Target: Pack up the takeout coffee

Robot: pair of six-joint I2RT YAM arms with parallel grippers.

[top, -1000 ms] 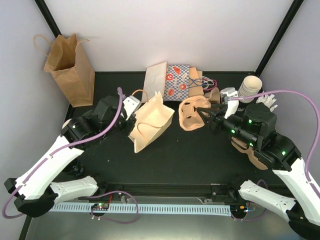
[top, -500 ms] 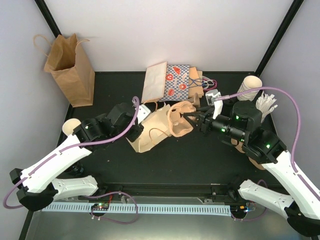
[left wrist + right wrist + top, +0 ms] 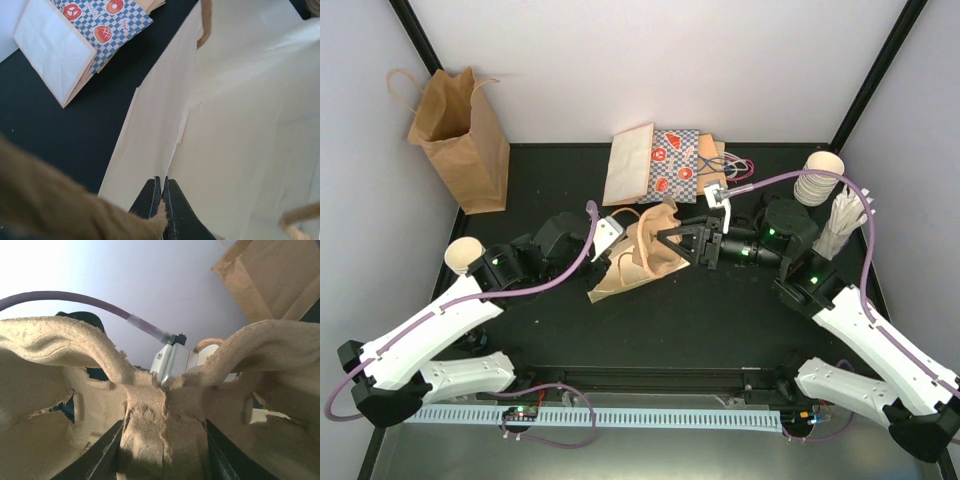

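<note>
Cups (image 3: 818, 176) stacked, right arm (image 3: 760, 246) stretched level leftward

Cups (image 3: 820, 172) white (perhaps cream) — bag (image 3: 675, 165) blue-checked.

On my feed it's a boxed-in cell: a matte black surface (image 3: 720, 320), with a plain white back wall (image 3: 650, 60) at 12 o'clock. Pale side walls (image 3: 360, 200) at 9 and 3. Black frame posts (image 3: 883, 60) slant up around 11 and 1. There's a white slotted strip (image 3: 650, 417) along 6 o'clock. Lighting's soft and even.
</note>
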